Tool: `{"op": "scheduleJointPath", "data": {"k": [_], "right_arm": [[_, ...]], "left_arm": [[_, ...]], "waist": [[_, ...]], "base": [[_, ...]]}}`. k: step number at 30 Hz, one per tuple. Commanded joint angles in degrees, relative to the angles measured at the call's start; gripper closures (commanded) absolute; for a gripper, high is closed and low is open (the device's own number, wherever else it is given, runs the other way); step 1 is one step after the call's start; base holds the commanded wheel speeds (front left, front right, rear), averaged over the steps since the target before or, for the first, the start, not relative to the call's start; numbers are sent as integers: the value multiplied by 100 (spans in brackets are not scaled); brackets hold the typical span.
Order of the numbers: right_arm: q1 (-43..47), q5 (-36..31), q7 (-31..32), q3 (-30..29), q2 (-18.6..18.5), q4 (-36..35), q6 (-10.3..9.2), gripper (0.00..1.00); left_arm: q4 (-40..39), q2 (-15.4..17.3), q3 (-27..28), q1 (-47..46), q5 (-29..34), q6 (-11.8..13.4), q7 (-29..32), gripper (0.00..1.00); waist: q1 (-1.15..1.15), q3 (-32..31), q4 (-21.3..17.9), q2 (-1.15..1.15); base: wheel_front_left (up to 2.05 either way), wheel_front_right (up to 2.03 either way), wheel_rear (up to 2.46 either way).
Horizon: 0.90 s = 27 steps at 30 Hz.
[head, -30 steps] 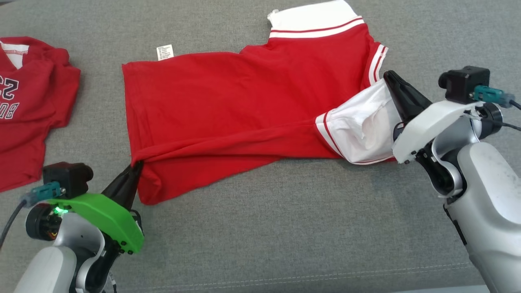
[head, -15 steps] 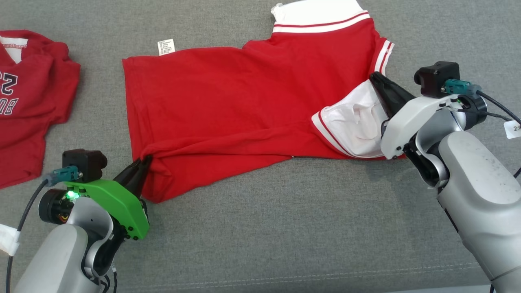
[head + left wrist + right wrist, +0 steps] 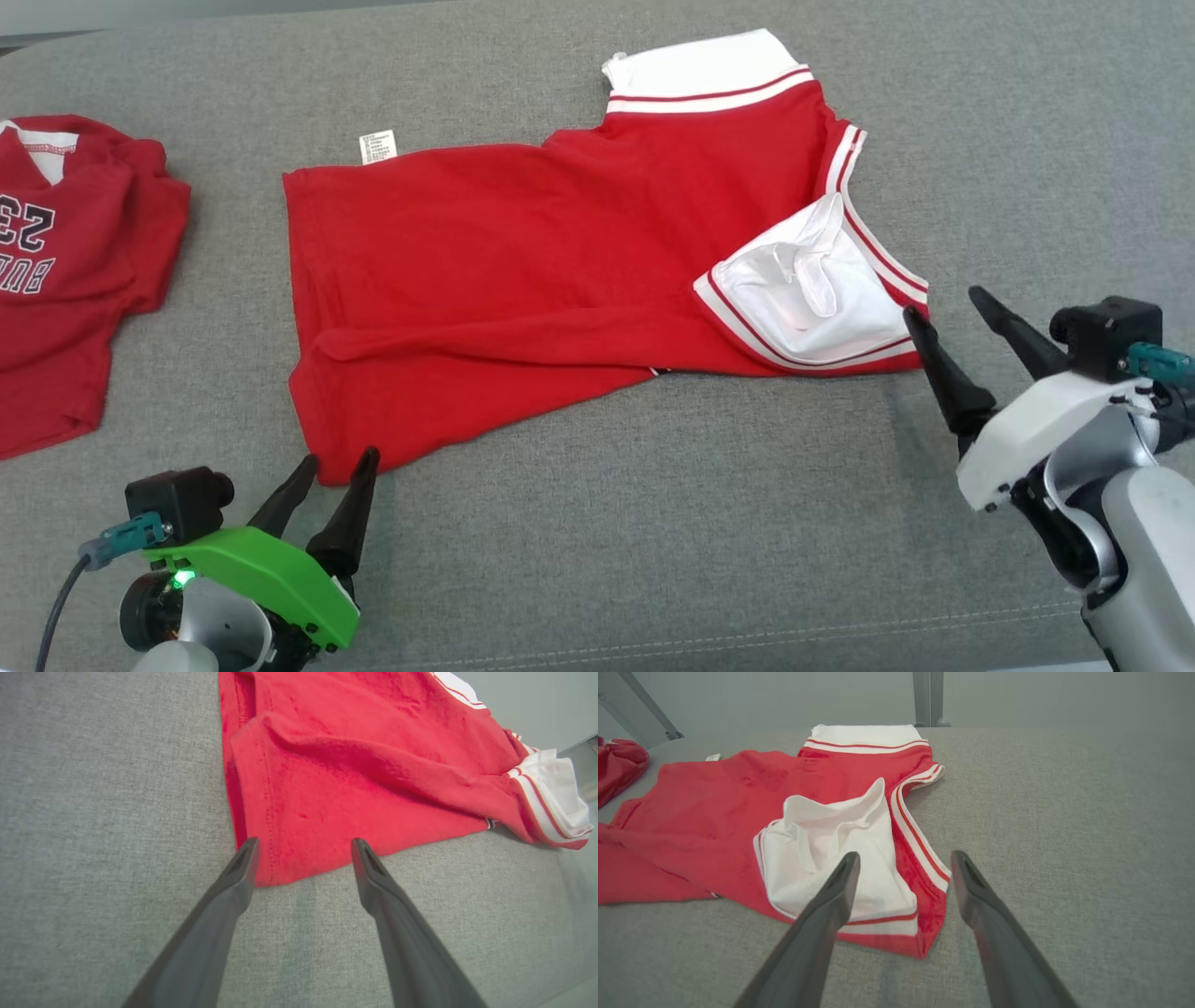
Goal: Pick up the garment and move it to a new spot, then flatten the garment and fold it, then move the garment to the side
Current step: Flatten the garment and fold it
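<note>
Left gripper (image 3: 341, 456) and right gripper (image 3: 943, 302) just released red polo shirt (image 3: 523, 252); both wide open, empty, backed off hem corner (image 3: 325, 467) and white sleeve (image 3: 803, 299). Placement done; flattening next.

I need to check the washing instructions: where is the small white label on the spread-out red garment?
In the head view, the white label sticks out from the red garment's far edge near its left corner.
</note>
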Motion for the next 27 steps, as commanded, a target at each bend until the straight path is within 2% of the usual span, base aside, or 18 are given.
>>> {"op": "scheduleJointPath", "data": {"k": [1, 5, 11, 24, 25, 26, 27], "right_arm": [[127, -115, 63, -92, 22, -95, -6, 0], [372, -356, 211, -232, 235, -179, -6, 0], [185, -569, 350, -174, 417, 42, -6, 0], [106, -444, 567, -19, 262, 344, -6, 0], [115, -413, 583, 2, 241, 341, -6, 0], [120, -379, 612, 21, 222, 345, -6, 0], [119, -347, 623, 47, 205, 349, -6, 0]], "left_arm": [[-3, -70, 27, 30, -64, 30, -26, 0], [104, -155, 51, -110, -124, 80, -50, 0], [286, -209, 42, -301, -254, 27, 42, 0], [441, -244, -109, -382, -291, -99, 143, 0], [437, -239, -112, -377, -290, -105, 154, 8], [434, -233, -120, -373, -298, -112, 162, 21], [432, -224, -126, -369, -308, -122, 181, 39]], "waist": [[0, 51, 2, 49], [0, 154, -3, 49], [0, 250, 6, 49], [0, 306, 37, 49], [0, 311, 35, 49], [0, 317, 32, 49], [0, 321, 28, 49]], "base": [[0, 0, 0], [0, 0, 0], [0, 0, 0], [0, 0, 0], [0, 0, 0], [0, 0, 0], [0, 0, 0]]}}
